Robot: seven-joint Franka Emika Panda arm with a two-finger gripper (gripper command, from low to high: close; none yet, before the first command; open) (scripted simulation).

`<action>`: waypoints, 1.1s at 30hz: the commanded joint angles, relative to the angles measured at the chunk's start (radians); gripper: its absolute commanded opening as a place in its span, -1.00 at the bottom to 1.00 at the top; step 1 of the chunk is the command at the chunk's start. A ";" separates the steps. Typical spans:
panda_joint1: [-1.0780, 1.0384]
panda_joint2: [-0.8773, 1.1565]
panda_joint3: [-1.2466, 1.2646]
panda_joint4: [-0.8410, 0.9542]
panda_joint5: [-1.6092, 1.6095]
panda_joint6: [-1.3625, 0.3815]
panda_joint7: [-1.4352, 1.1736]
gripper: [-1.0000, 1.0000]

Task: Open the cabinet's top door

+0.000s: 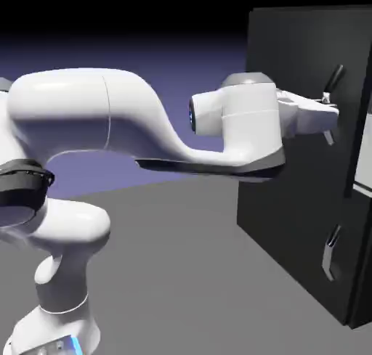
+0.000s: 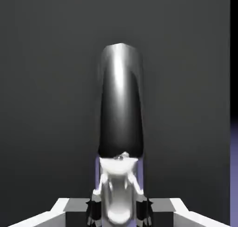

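— Where do we stand with the top door?
— We have our jaws (image 2: 119, 207) closed on its long handle (image 2: 121, 110), one fingertip on either side, and the bar runs upright between them. The top door (image 1: 294, 70) is the upper black panel on the exterior view's right, above the lower door (image 1: 290, 230) with its own handle (image 1: 328, 253).
— Is it open at all?
— We can't tell whether its edge has parted from the cabinet.
— Then how should we pull?
— Slowly, we'd say. We should keep the squeeze firm and draw straight back from the panel first, so the bar doesn't slide through our fingertips.
— And once it gives?
— We judge it will swing on a hinge, so we should curve our path with it and turn the wrist as the panel turns. If we drag in a straight line, we may twist the grip loose.
— What about the arm (image 1: 69, 110)?
— Let's keep its elbow and forearm out of the door's sweep.
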 commanded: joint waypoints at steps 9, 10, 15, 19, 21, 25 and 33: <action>-0.326 -0.092 0.298 -0.266 0.216 -0.156 -0.078 -1.00; -0.362 -0.090 0.330 -0.280 0.224 -0.157 -0.064 -1.00; -0.543 0.001 0.461 -0.257 0.158 -0.062 0.125 -1.00; -0.688 -0.004 0.583 -0.293 0.207 -0.032 0.164 -1.00; -0.761 -0.028 0.649 -0.326 0.254 -0.031 0.156 -1.00; -0.906 -0.058 0.773 -0.361 0.311 0.005 0.183 -1.00; -1.195 -0.175 1.008 -0.434 0.485 0.109 0.181 -1.00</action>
